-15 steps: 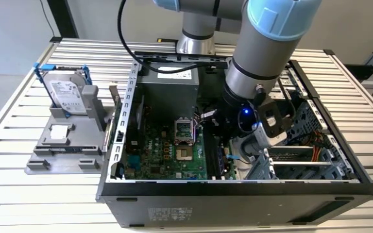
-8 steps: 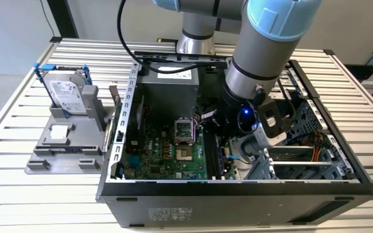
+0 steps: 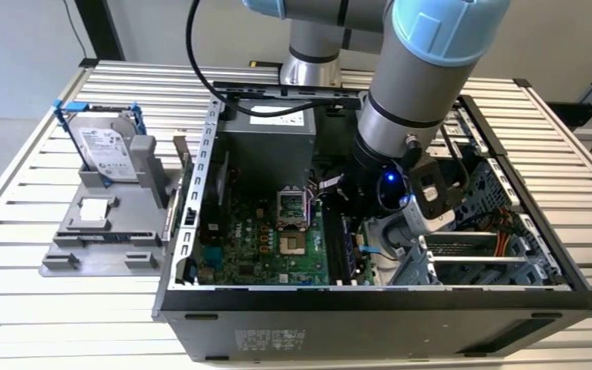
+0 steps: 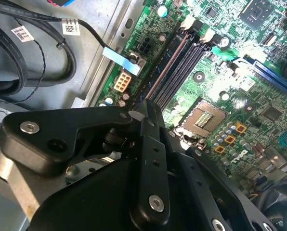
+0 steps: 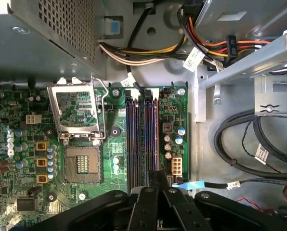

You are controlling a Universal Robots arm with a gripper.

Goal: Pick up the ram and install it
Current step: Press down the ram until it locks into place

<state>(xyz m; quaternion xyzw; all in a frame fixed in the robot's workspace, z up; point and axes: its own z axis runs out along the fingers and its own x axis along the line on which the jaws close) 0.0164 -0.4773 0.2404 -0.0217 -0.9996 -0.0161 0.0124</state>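
– Tool (image 5: 158,182) sits low inside the computer case (image 3: 378,299), directly over the memory slots (image 5: 133,130) of the motherboard (image 5: 18,159). Does it hold something?

– I believe yes. In the second wrist view the fingers (image 4: 150,159) are drawn together on a thin dark edge. I take this edge for the ram (image 4: 155,84), seen edge-on. It runs along the slot nearest to the case wall. It is touching the slot or just above it; I cannot tell which.

– So what may go wrong from here?

– First, the alignment. If the stick is a little tilted, or stands beside the channel, a push would load the slot wall and the board and not the contacts. The board could bend.

– And the grip?

– It seems to be near the middle of the stick. A push there may still seat one end alone, so the other end would ride up and the ram would sit crooked, or slip between the fingers.

– What about the pale latches (image 4: 188,21) at the far end?

– I cannot tell whether they stand open. If they are closed, they would block the stick.

– Anything close to the tool?

– Yes, the blue-tagged cable (image 5: 201,184) and a pale connector (image 5: 176,166) lie just beside the fingers. A small sideways drift could catch them.
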